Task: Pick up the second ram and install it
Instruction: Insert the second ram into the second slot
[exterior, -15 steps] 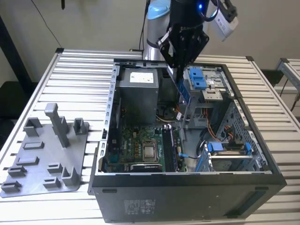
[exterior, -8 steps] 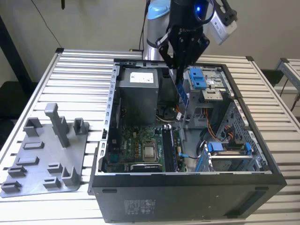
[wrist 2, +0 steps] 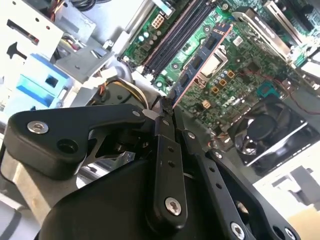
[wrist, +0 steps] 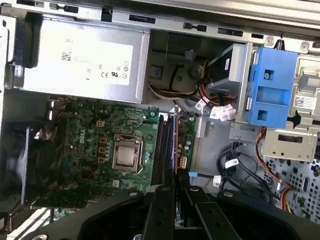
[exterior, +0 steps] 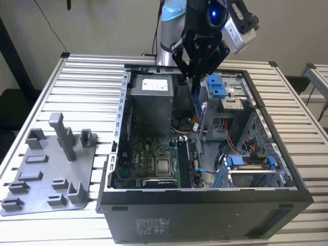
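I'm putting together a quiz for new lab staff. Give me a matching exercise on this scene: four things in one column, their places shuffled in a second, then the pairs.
Things
1. second ram
2. power supply
3. grey fixture plate
4. processor socket

Places
A. on the table, outside the computer case
B. clamped in the gripper, above the case's inside
C. on the green motherboard
D. inside the case, beside the motherboard, not on it

Pairs: 1-B, 2-D, 3-A, 4-C

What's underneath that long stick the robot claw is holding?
Below the second ram, in the first wrist view, lie the black memory slots on the green motherboard. The gripper, shut on the ram, covers one end of the slots.
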Controlling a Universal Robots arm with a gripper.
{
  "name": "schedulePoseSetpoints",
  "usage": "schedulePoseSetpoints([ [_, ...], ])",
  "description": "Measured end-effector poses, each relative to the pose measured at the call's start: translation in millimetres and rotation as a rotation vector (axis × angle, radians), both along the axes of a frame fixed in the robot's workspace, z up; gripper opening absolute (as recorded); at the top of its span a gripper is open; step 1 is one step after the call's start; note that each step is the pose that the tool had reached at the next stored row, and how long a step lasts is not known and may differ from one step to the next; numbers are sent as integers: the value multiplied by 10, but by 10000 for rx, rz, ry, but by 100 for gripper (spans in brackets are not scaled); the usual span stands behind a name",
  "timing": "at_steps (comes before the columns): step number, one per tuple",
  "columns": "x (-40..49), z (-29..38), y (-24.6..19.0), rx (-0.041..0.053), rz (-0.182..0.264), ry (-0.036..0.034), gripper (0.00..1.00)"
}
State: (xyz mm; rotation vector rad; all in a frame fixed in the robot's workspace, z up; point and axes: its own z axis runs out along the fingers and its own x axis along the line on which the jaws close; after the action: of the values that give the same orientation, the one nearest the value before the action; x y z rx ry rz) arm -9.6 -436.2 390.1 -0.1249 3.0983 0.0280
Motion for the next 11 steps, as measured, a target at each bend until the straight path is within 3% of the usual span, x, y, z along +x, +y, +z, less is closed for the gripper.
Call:
schedulePoseSetpoints([
  [11, 0, -101, 0, -33, -1198, 0, 14],
])
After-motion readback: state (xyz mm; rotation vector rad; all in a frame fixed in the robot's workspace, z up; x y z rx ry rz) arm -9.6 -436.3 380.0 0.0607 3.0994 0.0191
